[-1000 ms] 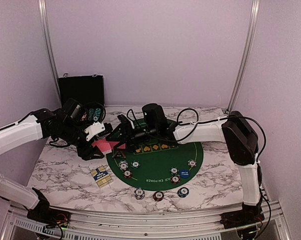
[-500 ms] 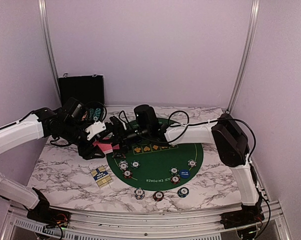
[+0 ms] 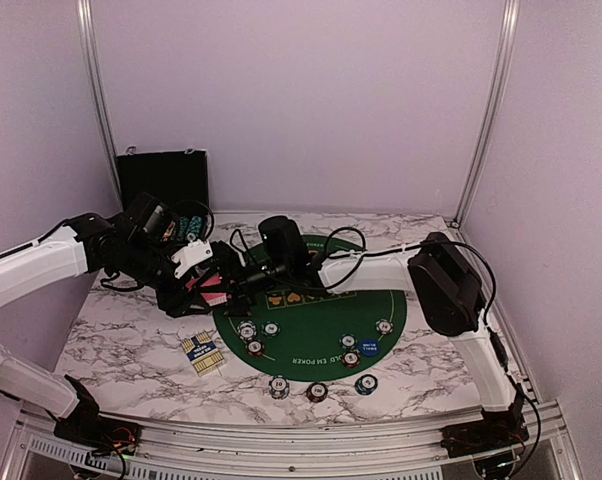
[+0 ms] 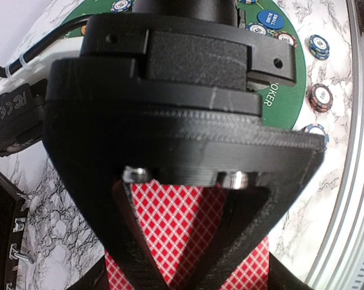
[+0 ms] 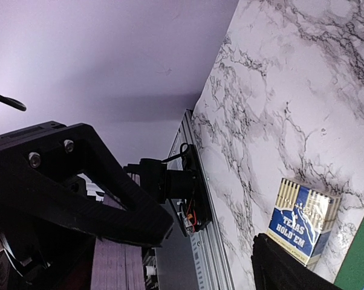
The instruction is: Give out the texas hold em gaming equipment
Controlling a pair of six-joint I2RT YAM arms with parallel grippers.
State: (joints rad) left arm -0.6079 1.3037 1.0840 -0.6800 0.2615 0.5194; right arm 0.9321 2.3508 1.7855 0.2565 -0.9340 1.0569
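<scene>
The cards [image 4: 170, 225] (red diamond backs) sit clamped in the closed left tool [image 3: 199, 288], held above the table [image 3: 121, 345] just off the left edge of the green mat [image 3: 306, 338]; the right tool [image 3: 231, 287] meets them head-on, its jaws standing wide apart on either side of the cards, though I cannot tell whether they touch. In the left wrist view the right tool's black body fills most of the frame, with the cards showing through the V of its fingers.

The black case [image 3: 163, 180] stands open at the back left corner, with teal chips [image 3: 189, 226] inside it; a blue-and-gold box [image 5: 303, 220] lies on the table near the mat's left edge, contents hidden. More chips [image 3: 246, 330] and a blue button [image 3: 369, 348] lie on the mat; three others lie in a row on the table just in front of it.

The left arm [image 3: 36, 270] comes in from the left, wrist bent towards the mat; the right arm [image 3: 381, 268] reaches leftwards across the mat's far side, its elbow raised at the right.
</scene>
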